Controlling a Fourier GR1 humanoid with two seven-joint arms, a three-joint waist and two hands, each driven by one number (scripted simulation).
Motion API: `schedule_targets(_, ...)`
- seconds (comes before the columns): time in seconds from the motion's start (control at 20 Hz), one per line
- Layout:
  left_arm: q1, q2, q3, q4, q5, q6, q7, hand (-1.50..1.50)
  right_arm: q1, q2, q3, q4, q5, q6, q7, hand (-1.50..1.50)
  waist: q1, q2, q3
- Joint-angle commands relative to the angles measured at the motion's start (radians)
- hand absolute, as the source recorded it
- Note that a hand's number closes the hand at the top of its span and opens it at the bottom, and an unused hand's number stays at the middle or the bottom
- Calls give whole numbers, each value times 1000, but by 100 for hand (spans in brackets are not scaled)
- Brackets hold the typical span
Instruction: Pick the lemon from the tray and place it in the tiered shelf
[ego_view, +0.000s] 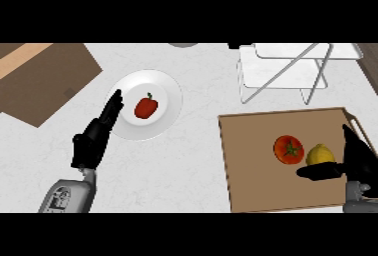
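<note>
On the brown wooden tray (251, 190), you are closing your right hand (353, 162), thumb and fingers spread and holding nothing, around the yellow lemon (320, 154) beside the red tomato (288, 149); lift and white wire tiered shelf (284, 70) placement are remaining; left hand (92, 142) is resting open beside the white plate.

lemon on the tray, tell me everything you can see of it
The small yellow lemon is smooth-skinned, oval, with a pointed tip facing up in the view. It lies on the brown wooden tray near its right side, right beside the round red tomato. The black right hand is at it, thumb below it, fingers open to its right; it is not yet lifted.
</note>
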Motion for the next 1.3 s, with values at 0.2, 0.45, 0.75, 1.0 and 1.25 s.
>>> schedule_targets(0.2, -5, -27, 22, -14, -18, -16, 21, 0, 11, 16, -69, 18, -4, 86, -57, -150, 0, 0, 0)
schedule_targets(0.45, -15, -8, 47, 46, -12, -44, -19, 0, 11, 25, 9, 78, 73, 90, -105, 150, 0, 0, 0)
schedule_targets(0.75, -16, -17, 49, 11, -15, -41, -11, 0, 44, 106, 135, -33, 184, 53, -104, 150, 1, -1, 0)
schedule_targets(1.0, -50, -48, -5, 38, -48, -40, -17, 0, -210, 271, 447, 40, 274, 168, -92, 150, 75, 8, -3)
schedule_targets(1.25, -53, -42, 0, -7, -44, -41, 46, 0, -386, 326, 610, 277, 208, -40, 2, 150, 47, 6, 1)
